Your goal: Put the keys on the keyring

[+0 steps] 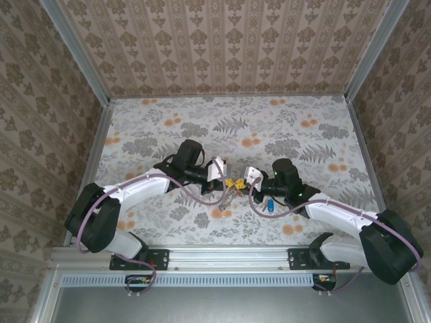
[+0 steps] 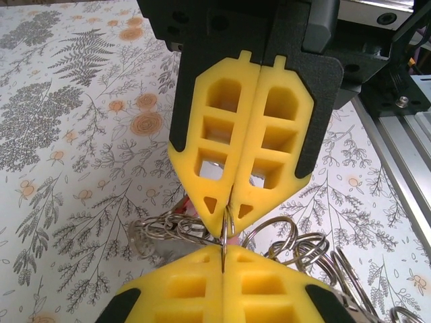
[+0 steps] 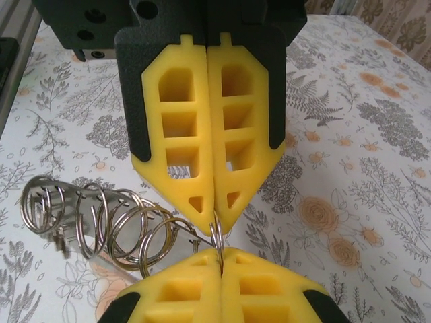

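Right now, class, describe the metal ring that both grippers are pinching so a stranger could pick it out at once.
Find the middle of the floral table, where the left gripper and right gripper meet tip to tip, both shut. The ring is the thin silver wire loop, edge-on, clamped between them. Its neighbours, the other silver rings, sit ungripped in a row beside it.

Two pairs of yellow jaws, roughly six silver rings (image 3: 128,229), one blue-headed key (image 1: 269,205).
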`<act>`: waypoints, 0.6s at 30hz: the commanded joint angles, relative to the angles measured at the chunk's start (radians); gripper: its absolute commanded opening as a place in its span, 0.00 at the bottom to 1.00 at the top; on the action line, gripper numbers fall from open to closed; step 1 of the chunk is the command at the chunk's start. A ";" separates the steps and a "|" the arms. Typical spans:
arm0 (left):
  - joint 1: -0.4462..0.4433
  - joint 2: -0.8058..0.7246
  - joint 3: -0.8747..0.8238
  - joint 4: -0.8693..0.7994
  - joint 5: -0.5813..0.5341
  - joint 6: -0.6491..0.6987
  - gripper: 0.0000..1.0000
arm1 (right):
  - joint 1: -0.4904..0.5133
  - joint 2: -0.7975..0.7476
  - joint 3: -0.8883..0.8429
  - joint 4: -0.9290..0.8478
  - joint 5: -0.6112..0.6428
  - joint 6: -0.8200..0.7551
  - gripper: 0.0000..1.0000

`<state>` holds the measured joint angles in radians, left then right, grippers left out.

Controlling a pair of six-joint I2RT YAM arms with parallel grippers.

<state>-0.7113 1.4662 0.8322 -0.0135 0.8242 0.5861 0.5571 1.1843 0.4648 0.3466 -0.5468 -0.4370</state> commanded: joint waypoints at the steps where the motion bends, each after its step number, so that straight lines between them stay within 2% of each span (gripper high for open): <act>1: -0.005 0.027 0.007 0.001 0.098 -0.030 0.08 | -0.005 0.037 -0.008 0.094 -0.023 0.049 0.00; 5: -0.004 0.055 0.014 -0.011 0.127 -0.033 0.10 | -0.005 0.057 -0.029 0.170 -0.036 0.092 0.00; 18: 0.006 0.044 -0.010 0.024 0.134 -0.049 0.11 | -0.010 0.033 -0.064 0.204 -0.042 0.150 0.00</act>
<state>-0.6979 1.5047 0.8368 0.0017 0.8803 0.5564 0.5526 1.2259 0.4137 0.5018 -0.5865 -0.3145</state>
